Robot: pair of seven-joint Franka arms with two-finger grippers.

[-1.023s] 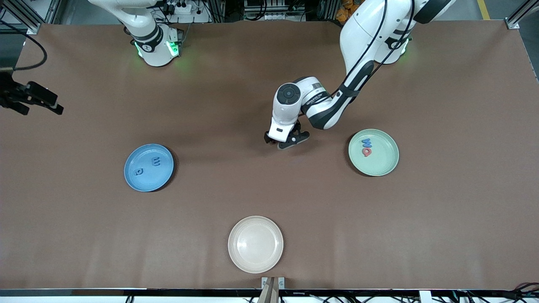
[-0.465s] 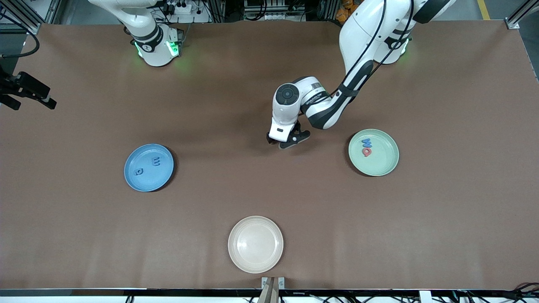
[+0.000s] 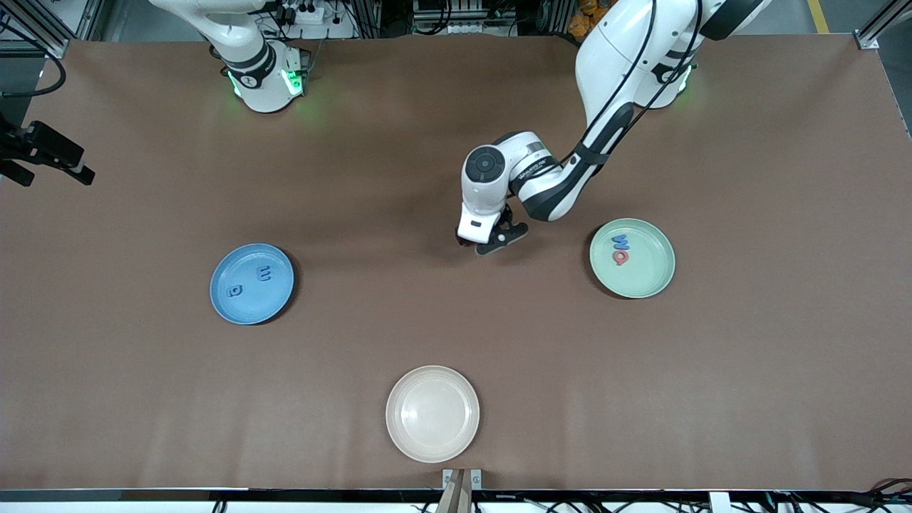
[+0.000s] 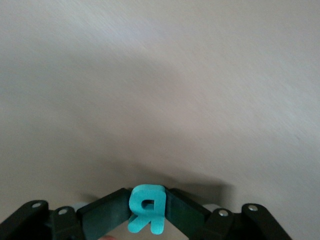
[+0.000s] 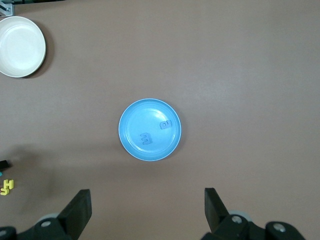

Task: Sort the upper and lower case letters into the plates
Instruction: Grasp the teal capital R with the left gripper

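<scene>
Left gripper (image 4: 146, 216) gripped a teal letter R (image 4: 146, 209) between its fingers, down at the table (image 3: 456, 320) between the blue plate (image 3: 251, 283) and the mint green plate (image 3: 632, 257), each holding two letters. Right gripper (image 5: 147, 210) waited with jaws spread, high above the blue plate.

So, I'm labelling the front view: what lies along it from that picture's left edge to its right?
Right gripper → blue plate → cream-white plate → left gripper holding the teal letter → mint green plate.
</scene>
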